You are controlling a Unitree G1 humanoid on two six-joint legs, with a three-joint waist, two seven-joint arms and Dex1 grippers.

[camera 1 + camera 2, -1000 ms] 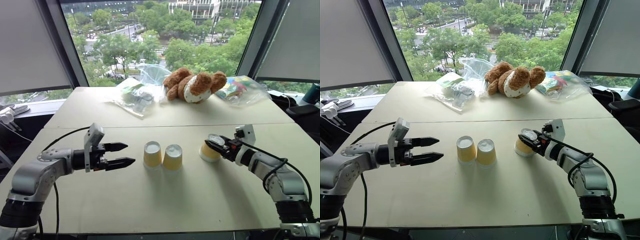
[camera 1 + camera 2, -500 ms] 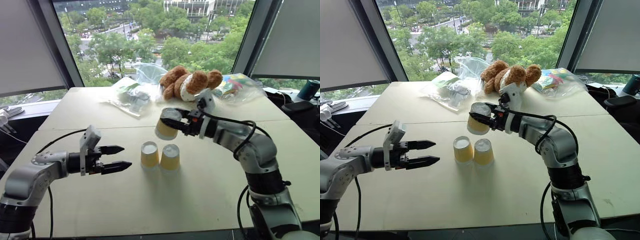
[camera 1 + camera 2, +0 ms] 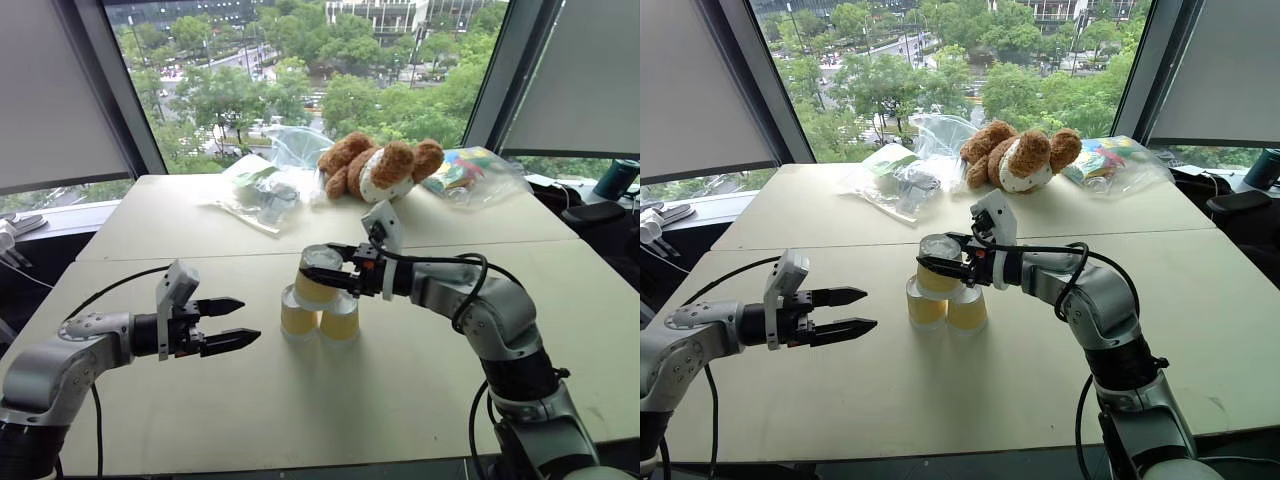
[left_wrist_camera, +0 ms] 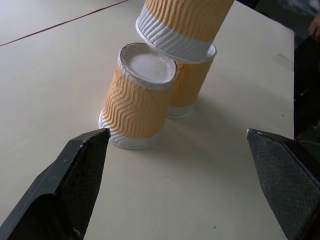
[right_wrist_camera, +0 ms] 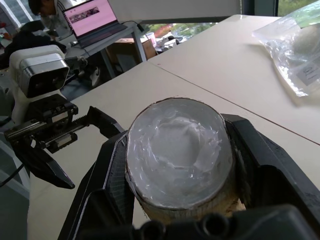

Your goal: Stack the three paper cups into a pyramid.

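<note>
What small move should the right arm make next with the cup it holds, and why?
Probably lower it a little. The right gripper holds the third cup upside down just above the two base cups, which stand side by side. In the left wrist view its rim seems not to rest on both bases yet, so opening now may tip it.

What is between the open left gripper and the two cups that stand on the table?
Nothing: between the left gripper and the two standing cups there is bare table. The head views and the left wrist view show this.
</note>
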